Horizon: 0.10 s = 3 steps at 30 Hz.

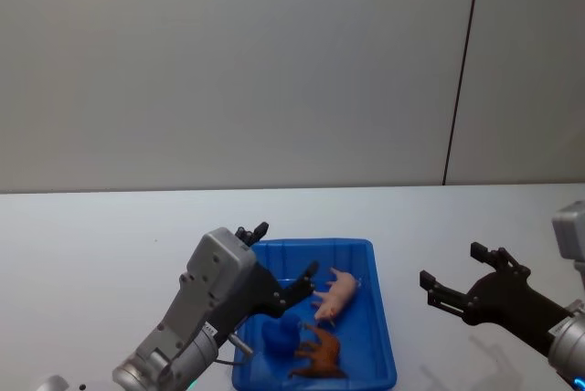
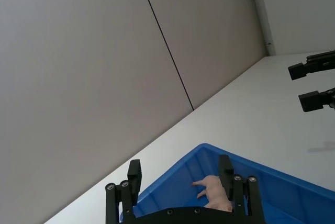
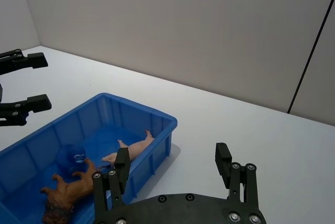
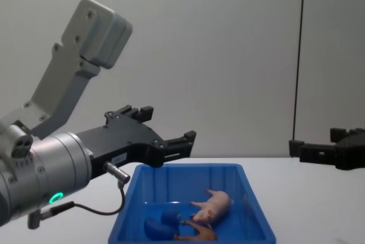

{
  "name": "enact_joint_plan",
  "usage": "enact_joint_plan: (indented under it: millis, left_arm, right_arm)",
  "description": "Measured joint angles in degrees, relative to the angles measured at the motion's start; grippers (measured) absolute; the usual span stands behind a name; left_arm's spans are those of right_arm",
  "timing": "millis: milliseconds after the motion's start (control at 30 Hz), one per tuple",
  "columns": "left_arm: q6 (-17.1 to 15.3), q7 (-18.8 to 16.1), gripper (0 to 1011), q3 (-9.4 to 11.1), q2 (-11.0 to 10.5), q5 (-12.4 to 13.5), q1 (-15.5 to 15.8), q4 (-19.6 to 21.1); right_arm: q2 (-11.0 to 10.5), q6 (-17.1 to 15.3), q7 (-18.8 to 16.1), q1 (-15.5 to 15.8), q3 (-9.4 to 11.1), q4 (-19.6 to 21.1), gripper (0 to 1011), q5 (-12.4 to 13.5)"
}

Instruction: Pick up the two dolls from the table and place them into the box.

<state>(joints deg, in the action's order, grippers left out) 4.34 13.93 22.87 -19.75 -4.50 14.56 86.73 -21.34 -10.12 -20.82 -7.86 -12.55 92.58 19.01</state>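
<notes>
With both dolls inside blue box (image 1: 379,336): pink pig (image 1: 340,295) at far end, brown animal (image 1: 320,354) at near end beside small blue object (image 1: 281,336). Left gripper (image 1: 283,263) hovers over box's left rim, fingers spread, empty. Right gripper (image 1: 454,283) right of box, well apart, fingers spread, empty. Box on white table (image 1: 101,236).

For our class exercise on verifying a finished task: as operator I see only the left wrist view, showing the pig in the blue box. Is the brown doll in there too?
Observer: Yes, the brown doll lies in the box, beside the pig, at the end nearer the robot.
Operator: Anything else inside?
Observer: A small rounded blue object, left of the brown doll.
Operator: And the right gripper?
Observer: Open and empty, over the table right of the box.
</notes>
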Motion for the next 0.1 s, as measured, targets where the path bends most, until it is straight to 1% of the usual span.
enact_joint_plan:
  millis: [100]
  left_arm:
    - [0.69,0.23,963,0.09,0.16,-0.43,-0.03,-0.11]
  right_arm:
    - [0.00,0.00,0.00,0.00,0.00,0.00,1001,0.00]
